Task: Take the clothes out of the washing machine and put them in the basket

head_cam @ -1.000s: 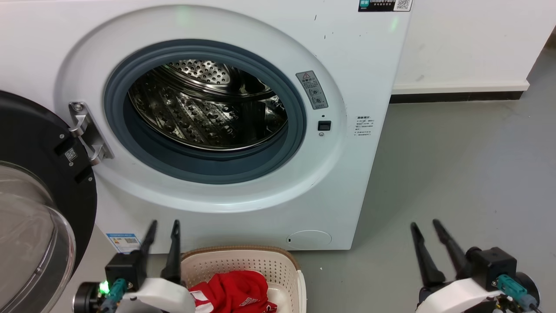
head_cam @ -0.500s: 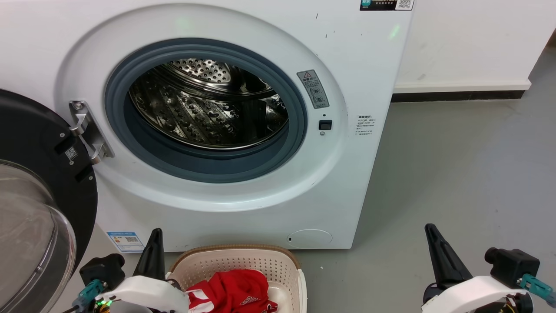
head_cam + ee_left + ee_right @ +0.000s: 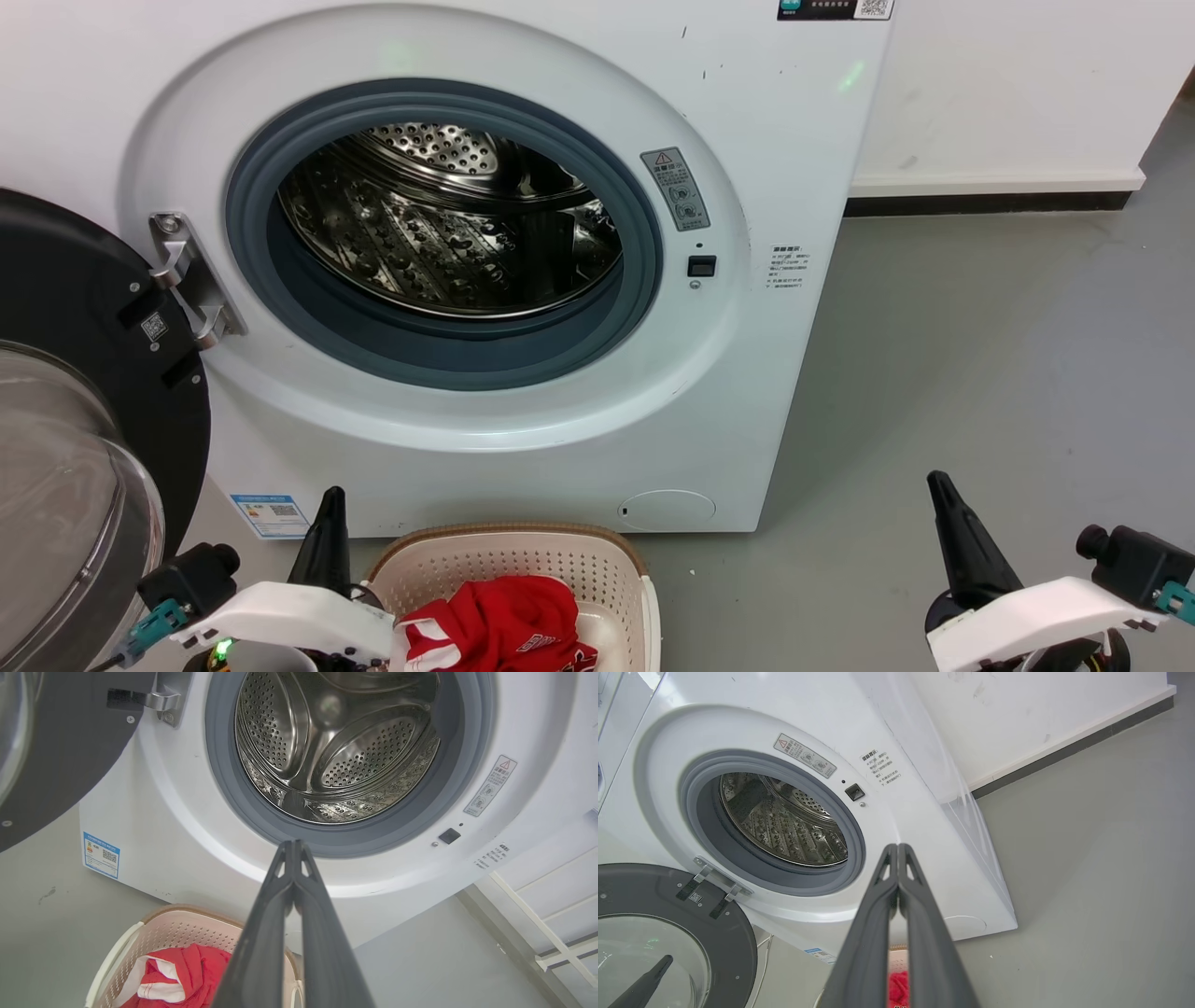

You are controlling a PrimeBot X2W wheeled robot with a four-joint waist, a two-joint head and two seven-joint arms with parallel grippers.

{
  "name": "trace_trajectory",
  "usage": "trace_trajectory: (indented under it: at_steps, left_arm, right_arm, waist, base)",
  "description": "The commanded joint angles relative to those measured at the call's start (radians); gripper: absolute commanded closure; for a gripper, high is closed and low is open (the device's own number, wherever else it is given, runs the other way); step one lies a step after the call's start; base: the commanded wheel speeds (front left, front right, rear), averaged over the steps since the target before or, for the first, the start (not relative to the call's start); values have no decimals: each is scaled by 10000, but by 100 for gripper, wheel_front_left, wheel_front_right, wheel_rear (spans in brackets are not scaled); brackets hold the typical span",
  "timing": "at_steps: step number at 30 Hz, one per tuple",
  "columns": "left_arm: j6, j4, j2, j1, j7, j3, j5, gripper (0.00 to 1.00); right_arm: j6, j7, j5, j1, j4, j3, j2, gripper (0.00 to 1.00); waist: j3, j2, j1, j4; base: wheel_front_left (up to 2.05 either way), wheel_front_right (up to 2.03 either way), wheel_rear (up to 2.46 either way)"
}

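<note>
The washing machine [image 3: 747, 392] looks empty inside, and the clothes [image 3: 504, 616] lie in the basket [image 3: 504, 534]. My left pincer [image 3: 293, 843] and right pincer [image 3: 897, 847] are pinched closed, holding nothing. The job looks done.

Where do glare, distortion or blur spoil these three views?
Head view: faint green reflections on the large white front-loading washing machine; bright glints in its perforated steel drum. Left wrist view: wide-angle lens bows the machine; left gripper softens toward the bottom edge. Right wrist view: right gripper likewise.
</note>
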Motion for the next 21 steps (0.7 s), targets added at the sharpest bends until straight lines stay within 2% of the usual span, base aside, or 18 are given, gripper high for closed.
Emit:
trace_trajectory:
  at_steps: [1,21]
  left_arm:
    - [-57,-160,18,-292,86,73,-446,100]
    - [-249,-172,-118,-438,701,369,-2979,100]
  right_arm:
    - [-2,47,496,-357,-46,-57,-87,100]
    - [-2,324,3198,-677,313,-280,-148,100]
  waist:
    - [6,0,0,4]
    - [66,0,0,41]
  base:
    - [0,0,0]
    - [0,0,0]
